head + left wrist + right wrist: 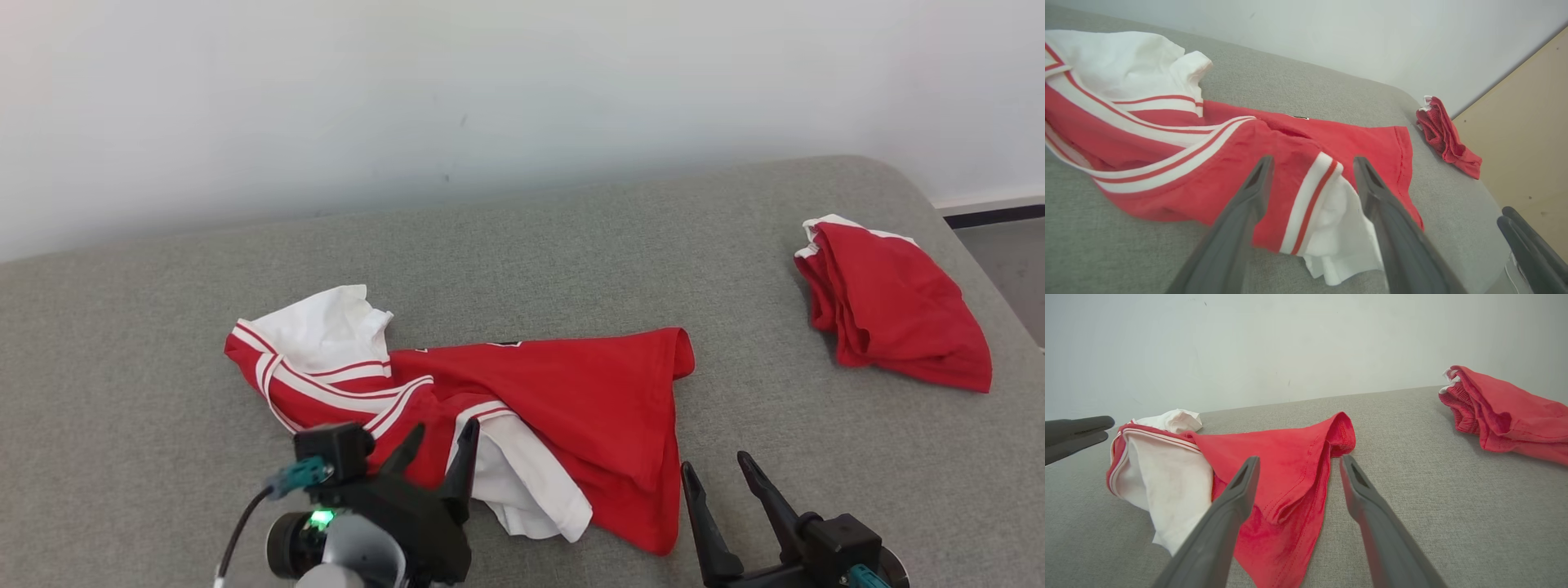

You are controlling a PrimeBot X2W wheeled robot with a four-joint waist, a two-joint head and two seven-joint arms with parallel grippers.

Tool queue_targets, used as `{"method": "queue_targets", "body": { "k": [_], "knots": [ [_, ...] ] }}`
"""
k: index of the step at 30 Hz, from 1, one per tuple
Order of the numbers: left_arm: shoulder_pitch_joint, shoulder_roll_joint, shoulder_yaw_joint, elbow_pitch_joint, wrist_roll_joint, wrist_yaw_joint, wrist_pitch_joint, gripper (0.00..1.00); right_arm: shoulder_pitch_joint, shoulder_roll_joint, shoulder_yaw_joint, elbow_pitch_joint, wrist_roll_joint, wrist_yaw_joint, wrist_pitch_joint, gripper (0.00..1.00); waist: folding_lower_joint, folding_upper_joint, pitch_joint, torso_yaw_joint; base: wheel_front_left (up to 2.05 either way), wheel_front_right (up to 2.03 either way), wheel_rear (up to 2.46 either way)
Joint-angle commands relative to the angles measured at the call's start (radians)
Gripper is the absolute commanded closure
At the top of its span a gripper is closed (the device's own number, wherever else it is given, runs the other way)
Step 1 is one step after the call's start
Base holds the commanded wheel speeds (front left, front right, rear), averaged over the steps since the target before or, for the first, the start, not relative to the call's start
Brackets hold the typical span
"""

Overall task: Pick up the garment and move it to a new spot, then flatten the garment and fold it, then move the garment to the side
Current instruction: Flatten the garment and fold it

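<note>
Red dominates the garment (571,392), broken by white panels and by white bands edged with thin red stripes. The second garment (898,318) is plain red with a sliver of white trim. The padded surface (571,245) is a mottled grey weave and the wall (490,82) is off-white. The left gripper (444,427) and right gripper (715,461) are dark grey to black. By the left one are a green light (321,518) and a teal connector (298,475).
</note>
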Motion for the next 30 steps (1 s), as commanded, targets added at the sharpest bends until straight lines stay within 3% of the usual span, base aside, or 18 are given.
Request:
{"method": "queue_targets", "body": {
  "k": [1, 10, 16, 17, 18, 19, 25, 30],
  "knots": [
    [-0.022, 0.000, -0.007, -0.013, 0.017, 0.026, 0.013, 0.00, 0.000, 0.000, 0.002, -0.001, 0.009, -0.003, 0.000, 0.00, 0.0001, 0.0000, 0.001, -0.002, 0.00, 0.00, 0.00],
    [-0.086, -0.003, -0.050, 0.056, 0.051, 0.135, 0.114, 0.00, -0.003, 0.000, 0.010, 0.001, 0.013, -0.003, 0.000, 0.00, 0.0001, 0.0000, 0.007, -0.038, 0.00, 0.00, 0.00],
    [-0.109, -0.004, -0.064, 0.087, 0.057, 0.161, 0.140, 0.00, 0.006, 0.000, 0.008, 0.002, 0.017, -0.003, 0.000, 0.00, 0.0001, 0.0000, 0.010, -0.045, 0.00, 0.00, 0.00],
    [-0.112, -0.003, -0.070, 0.094, 0.060, 0.161, 0.146, 0.29, 0.007, 0.000, 0.008, 0.001, 0.018, -0.003, 0.000, 0.00, 0.0001, 0.0000, 0.009, -0.044, 0.00, 0.00, 0.00],
    [-0.115, 0.002, -0.075, 0.099, 0.067, 0.161, 0.148, 0.77, 0.009, 0.000, 0.008, 0.001, 0.018, -0.003, 0.000, 0.00, 0.0001, 0.0000, 0.009, -0.044, 0.00, 0.00, 0.00],
    [-0.116, 0.005, -0.079, 0.105, 0.069, 0.160, 0.151, 1.00, 0.009, 0.000, 0.008, 0.001, 0.018, -0.003, 0.000, 0.00, 0.0001, 0.0000, 0.007, -0.043, 0.00, 0.00, 0.00],
    [-0.088, 0.027, -0.047, 0.084, 0.056, 0.161, 0.088, 1.00, 0.015, 0.000, -0.004, -0.002, 0.011, -0.003, 0.000, 0.00, 0.0001, 0.0000, 0.000, -0.019, 0.00, 0.00, 0.00],
    [-0.026, 0.085, 0.013, 0.007, 0.039, 0.184, 0.046, 1.00, 0.020, 0.000, -0.022, -0.010, 0.002, -0.003, 0.000, 0.00, 0.0001, 0.0000, 0.001, 0.018, 0.00, 0.00, 0.00]
  ]
}}
